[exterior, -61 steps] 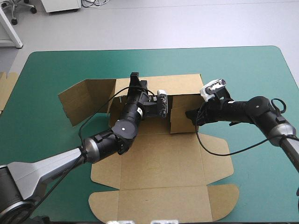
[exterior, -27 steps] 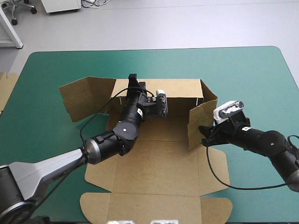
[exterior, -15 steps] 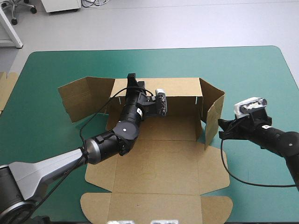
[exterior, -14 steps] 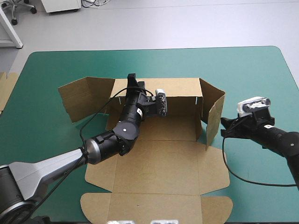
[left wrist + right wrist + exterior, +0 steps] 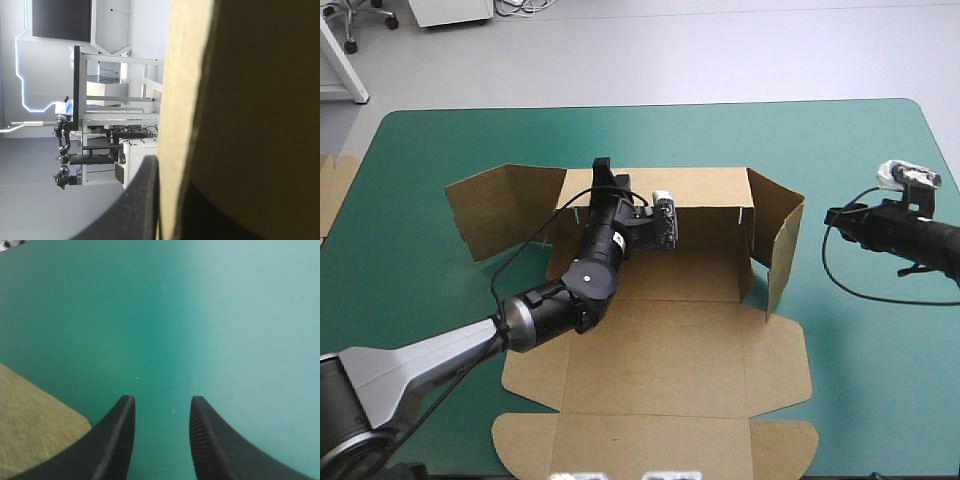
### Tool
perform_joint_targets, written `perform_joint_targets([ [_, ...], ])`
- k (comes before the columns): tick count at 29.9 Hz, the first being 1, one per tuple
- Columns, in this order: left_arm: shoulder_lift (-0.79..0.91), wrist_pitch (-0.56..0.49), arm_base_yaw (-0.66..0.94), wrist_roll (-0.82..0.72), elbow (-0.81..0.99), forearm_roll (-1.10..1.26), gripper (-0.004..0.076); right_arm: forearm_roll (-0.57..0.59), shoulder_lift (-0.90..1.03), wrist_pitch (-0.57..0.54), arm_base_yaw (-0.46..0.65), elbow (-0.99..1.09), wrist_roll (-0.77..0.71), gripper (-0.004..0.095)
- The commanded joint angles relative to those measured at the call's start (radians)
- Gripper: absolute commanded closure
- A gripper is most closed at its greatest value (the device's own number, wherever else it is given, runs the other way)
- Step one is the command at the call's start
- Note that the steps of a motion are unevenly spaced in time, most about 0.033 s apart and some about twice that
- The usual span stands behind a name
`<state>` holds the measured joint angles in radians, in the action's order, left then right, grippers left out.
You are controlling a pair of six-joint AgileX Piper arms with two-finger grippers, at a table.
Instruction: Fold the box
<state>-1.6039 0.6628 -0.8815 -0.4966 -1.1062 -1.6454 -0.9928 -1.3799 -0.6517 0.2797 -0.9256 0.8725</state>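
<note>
**Rear wall pinned upright, right arm moving clear**

The box (image 5: 660, 340) is laid across the middle of the teal-green cover (image 5: 880, 150), with its base and lid panels flat toward the near edge. The rear wall (image 5: 700, 185) is stood upright and its top edge is clamped by the left gripper (image 5: 607, 172). In the left wrist view, brown board is seen pressed against one black finger (image 5: 137, 205), so a pinch on the sheet is judged. This is most likely done so that the wall is not allowed to drop while the sides are worked. The right side wall (image 5: 775, 225) is raised, with its end flap angled inward and untucked. The left side wall (image 5: 505, 210) is swung outward toward the table's left edge. The right gripper (image 5: 832, 215) is apart from the box over bare cover, its fingers parted with nothing between them. Only a corner of board is seen beside it. Tucking of the side flaps is judged to be the step outstanding.
</note>
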Motion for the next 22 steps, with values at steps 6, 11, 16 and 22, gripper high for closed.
perform_joint_targets([
  [6,0.042,0.030,-0.007,-0.023,-0.034,-0.044,0.0734,-0.093,-0.112,-0.279,0.008,-0.137,0.138,0.0571],
  [11,0.042,0.028,-0.007,-0.023,-0.034,-0.046,0.0734,-0.161,-0.063,-0.332,0.008,-0.083,0.307,0.0571],
  [16,0.042,0.028,-0.007,-0.023,-0.034,-0.046,0.0734,-0.208,-0.055,-0.370,-0.006,-0.054,0.503,0.0538],
  [22,0.042,0.026,-0.007,-0.023,-0.034,-0.050,0.0734,-0.091,-0.055,-0.401,-0.101,-0.035,0.510,0.0391],
])
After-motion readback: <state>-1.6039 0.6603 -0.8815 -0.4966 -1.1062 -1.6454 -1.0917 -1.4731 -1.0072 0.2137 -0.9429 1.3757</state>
